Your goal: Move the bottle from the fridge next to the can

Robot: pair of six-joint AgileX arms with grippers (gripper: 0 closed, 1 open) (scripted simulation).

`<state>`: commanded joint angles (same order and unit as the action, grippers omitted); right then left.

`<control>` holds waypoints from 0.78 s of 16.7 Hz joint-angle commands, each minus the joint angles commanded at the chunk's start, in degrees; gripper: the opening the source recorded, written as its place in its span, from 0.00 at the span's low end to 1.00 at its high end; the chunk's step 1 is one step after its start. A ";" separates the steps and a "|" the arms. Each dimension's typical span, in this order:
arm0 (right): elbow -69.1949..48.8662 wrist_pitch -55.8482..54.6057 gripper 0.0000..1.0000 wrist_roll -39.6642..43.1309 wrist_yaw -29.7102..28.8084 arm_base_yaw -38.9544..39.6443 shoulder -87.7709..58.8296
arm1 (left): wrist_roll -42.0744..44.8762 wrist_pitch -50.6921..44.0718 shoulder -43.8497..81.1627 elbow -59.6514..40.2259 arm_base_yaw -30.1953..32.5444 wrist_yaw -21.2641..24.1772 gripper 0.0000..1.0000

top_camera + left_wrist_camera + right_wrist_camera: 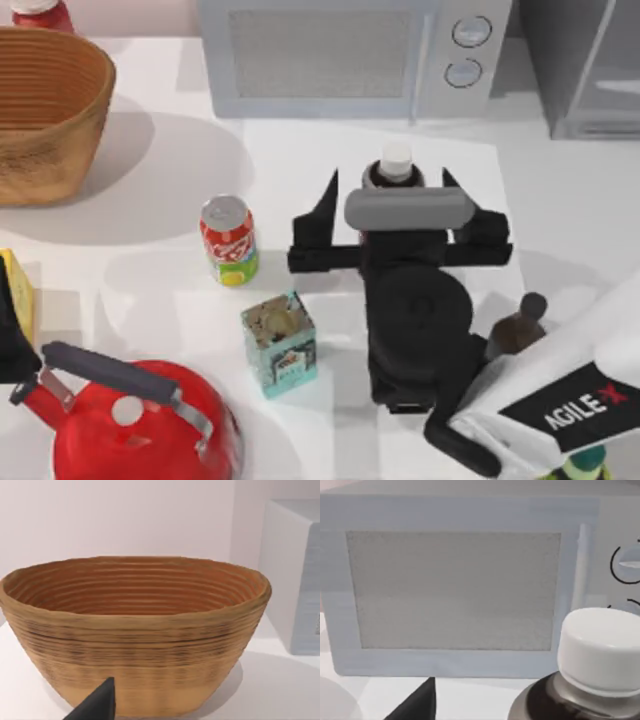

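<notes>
From above, our right hand (390, 205) hangs over the middle of the counter (560, 200), its dark fingers (322, 215) spread wide with the bottle (396, 160) standing upright between them, nearer the right one; we cannot tell whether either finger touches it. The can (229, 239) stands to the left, bare counter between the two. A teal tin (280, 345) sits just in front of the can, a red kettle (140, 420) at the near left. The microwave (350, 55) runs along the back edge, the fridge (590, 65) at the back right corner.

Our left wrist view faces a woven basket (135, 630), one dark fingertip (97, 705) low before it; whether that hand is open, we cannot tell.

Our right wrist view shows the bottle's white cap (600, 650) before the microwave door (455, 590)
</notes>
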<state>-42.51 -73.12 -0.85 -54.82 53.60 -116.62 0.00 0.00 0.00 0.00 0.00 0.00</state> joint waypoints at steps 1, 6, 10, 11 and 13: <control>0.05 -0.32 1.00 0.19 -0.11 -0.20 -0.11 | 0.00 0.00 0.00 0.00 0.00 0.00 1.00; -0.19 -0.16 1.00 0.13 0.39 -0.19 0.38 | 0.00 0.00 0.00 0.00 0.00 0.00 1.00; 0.02 1.32 1.00 0.25 5.30 -3.06 7.38 | 0.00 0.00 0.00 0.00 0.00 0.00 1.00; 0.35 2.24 1.00 0.33 7.18 -4.39 10.38 | 0.00 0.00 0.00 0.00 0.00 0.00 1.00; 1.39 4.68 1.00 0.53 11.39 -7.64 17.66 | 0.00 0.00 0.00 0.00 0.00 0.00 1.00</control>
<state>-41.12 -68.43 -0.32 -43.43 45.96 -98.96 0.00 0.00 0.00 0.00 0.00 0.00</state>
